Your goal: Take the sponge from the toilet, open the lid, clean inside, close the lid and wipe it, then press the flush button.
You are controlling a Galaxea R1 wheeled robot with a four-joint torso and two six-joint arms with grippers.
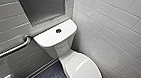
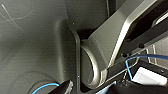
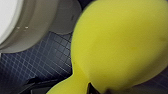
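Observation:
The white toilet (image 1: 60, 49) stands in a tiled corner with its oval lid (image 1: 83, 69) down over the bowl. On the flat tank cover (image 1: 49, 37) sits the small dark flush button (image 1: 58, 30). The bright yellow sponge (image 3: 117, 45) looms large and close in the right wrist view, pinched narrow at one end where my right gripper (image 3: 92, 89) is shut on it. Beside it, the toilet's white bowl (image 3: 32, 25) rises over the dark floor. The left wrist view looks onto the robot's own dark body and a blue cable, and nothing is held there.
A steel grab bar (image 1: 7, 52) runs along the wall left of the tank. White tiled walls (image 1: 117, 29) close in behind and to the right. Dark small-tiled floor (image 1: 52, 76) lies left of the bowl. A grey panel (image 1: 39, 4) hangs above the tank.

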